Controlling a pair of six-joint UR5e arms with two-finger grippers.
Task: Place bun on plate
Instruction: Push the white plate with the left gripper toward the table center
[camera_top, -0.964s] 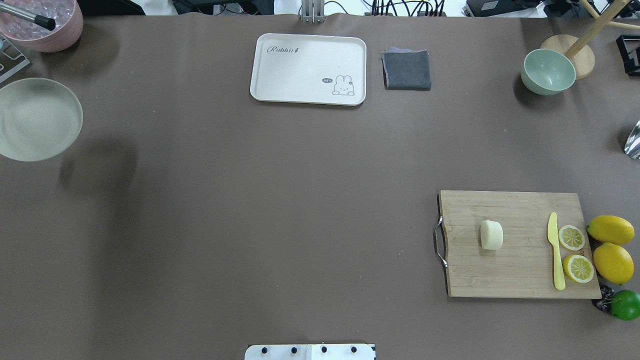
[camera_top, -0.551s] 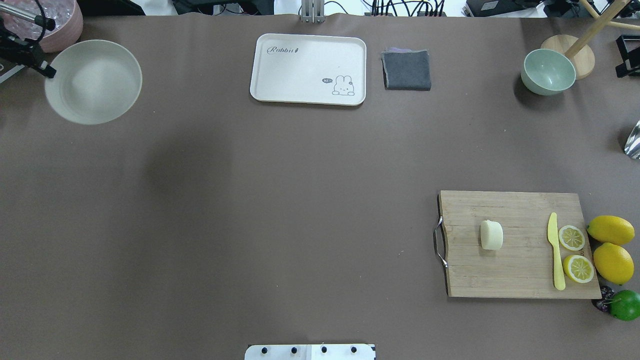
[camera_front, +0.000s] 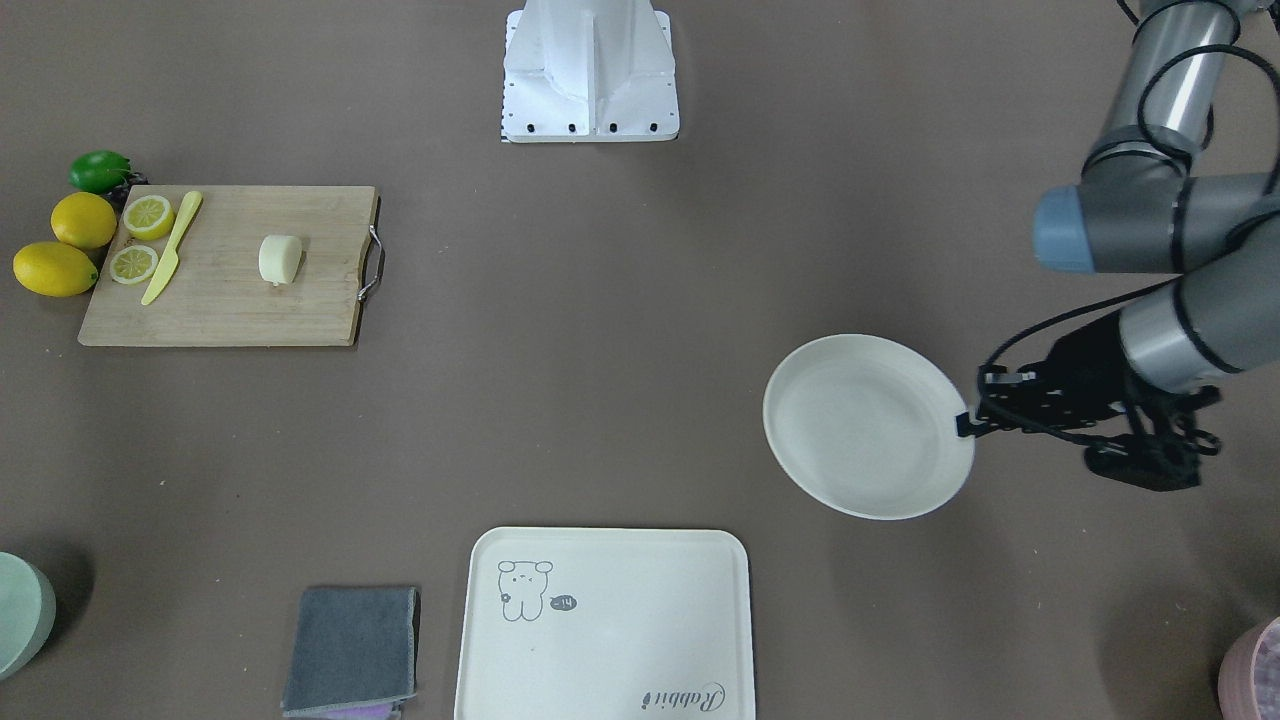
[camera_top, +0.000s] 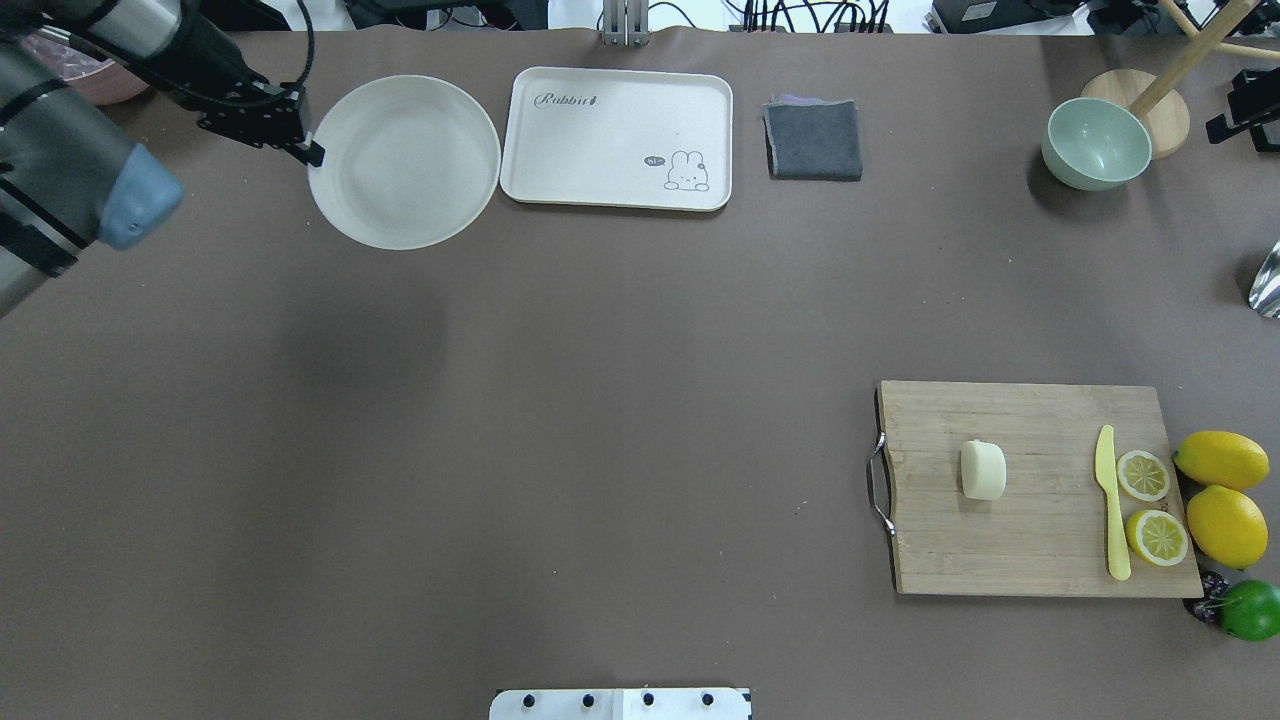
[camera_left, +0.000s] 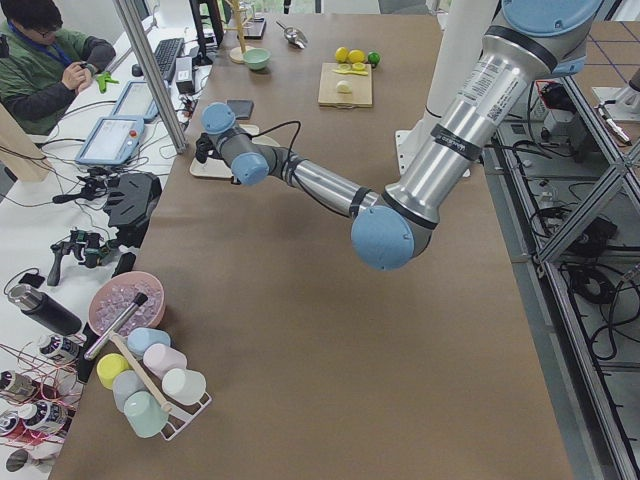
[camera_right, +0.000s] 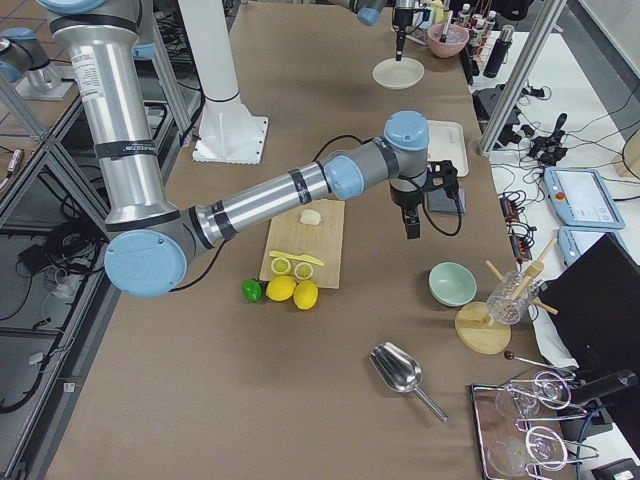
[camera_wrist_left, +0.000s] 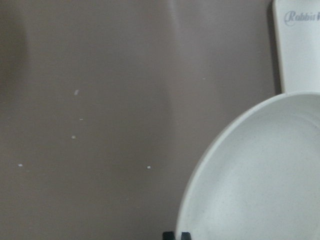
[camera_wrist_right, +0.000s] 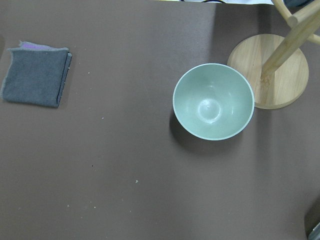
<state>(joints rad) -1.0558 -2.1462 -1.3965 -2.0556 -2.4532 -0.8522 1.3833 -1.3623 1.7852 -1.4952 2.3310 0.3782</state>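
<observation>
Where the bun (camera_top: 983, 470) lies: on the cutting board (camera_top: 1040, 488), near its middle, apart from the knife (camera_top: 1110, 500) and the lemon halves (camera_top: 1150, 505). Nothing grips it, and it is far across the table from the plate (camera_top: 404, 162).
Plate: empty, just beside the tray (camera_top: 616, 138), with a thin gap showing overhead. A faint shadow on the cloth nearer the robot suggests it is held off the table.
Left gripper (camera_top: 312, 152): clamped on the plate's rim, on the side away from the tray. Your wrist view shows the fingertips (camera_wrist_left: 170, 235) at that rim.
Right gripper (camera_right: 411, 230): its camera looks down on the green bowl (camera_wrist_right: 213, 101) and the grey cloth (camera_wrist_right: 35, 75). It is wide open.
Bun handling: probably light, soft and smooth. Close gently across its rounded sides, low and centred, so it neither squashes nor rolls.
Plate handling: stiff and light, but a single rim hold may let it tip, so keep it level.
Changed in the last second: the plate has crossed from the overhead view's left edge to the tray's side. The left arm has come into view. Bun and board are unmoved.
</observation>
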